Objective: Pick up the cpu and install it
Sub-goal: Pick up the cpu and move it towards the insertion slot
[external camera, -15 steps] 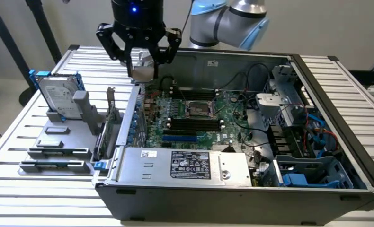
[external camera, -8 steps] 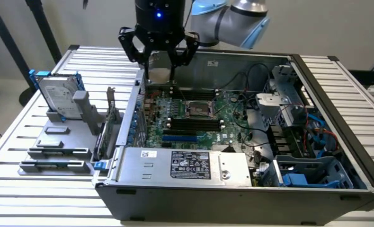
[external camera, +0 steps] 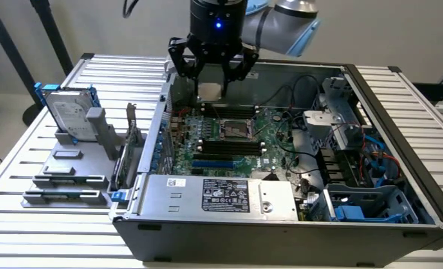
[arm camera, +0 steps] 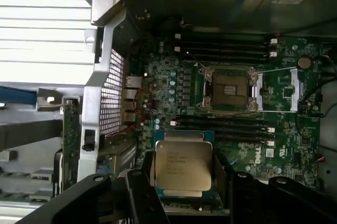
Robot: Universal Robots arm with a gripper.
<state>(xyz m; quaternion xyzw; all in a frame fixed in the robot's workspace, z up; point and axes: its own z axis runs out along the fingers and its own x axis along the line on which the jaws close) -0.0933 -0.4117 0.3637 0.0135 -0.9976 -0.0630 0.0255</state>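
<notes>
Cpu (external camera: 210,91) aloft inside the open computer case (external camera: 281,235), clear of the bench (external camera: 12,224) and clamped between the black fingers (external camera: 185,63) of the arm. Fingers spread wide, pressed against two opposite edges of the chip, with nothing else in their hold.

Pick-up done, by the look of it; installation not yet done. Socket (external camera: 232,129) in the middle of the green motherboard (external camera: 270,151) bare, with its metal frame around an empty square field and no chip seated there. Chip hanging above the far part of the board, toward the exterior view's left of the socket and well above it. From the wrist view, chip (arm camera: 183,166) and socket (arm camera: 230,89) apart, with a row of dark memory slots (arm camera: 221,125) between them, so seemingly not yet lined up. Left to do, on this showing: bringing the chip over the socket, lowering it square into the frame and letting go.

Small, thin, flat and square, with a silver-grey metal lid carrying a few faint lines of print, too small to read. Narrow green margin of its own board peeping out beyond the lid along two edges. Lid turned up toward the wrist camera, chip lying level between the fingers (arm camera: 139,195). In the exterior view, a pale square caught low between the fingertips.

On the bench at the exterior view's left, a silver hard drive (external camera: 68,115) in a blue frame standing upright in a grey holder, well apart from the work.
</notes>
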